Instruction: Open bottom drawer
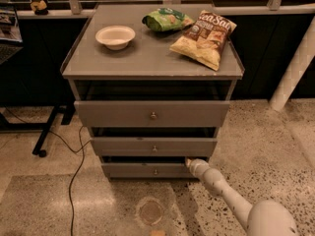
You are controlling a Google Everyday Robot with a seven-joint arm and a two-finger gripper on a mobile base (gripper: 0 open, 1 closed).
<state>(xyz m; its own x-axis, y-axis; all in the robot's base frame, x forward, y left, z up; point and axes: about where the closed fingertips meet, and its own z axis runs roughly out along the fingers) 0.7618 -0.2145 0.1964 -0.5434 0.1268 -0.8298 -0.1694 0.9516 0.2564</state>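
Note:
The grey cabinet has three drawers. The bottom drawer (147, 170) is the lowest, slimmest front, with a small round knob (155, 171) at its centre, and stands pulled out a little, with a dark gap above it. My white arm reaches in from the lower right. My gripper (189, 162) is at the right end of the bottom drawer's top edge, right of the knob.
The middle drawer (153, 146) and top drawer (151, 114) also stand slightly out. On the cabinet top (98, 63) are a white bowl (115, 36), a green bag (166, 19) and a chip bag (204, 37). A black cable (74, 171) runs over the floor at left. A white post (294, 68) stands at right.

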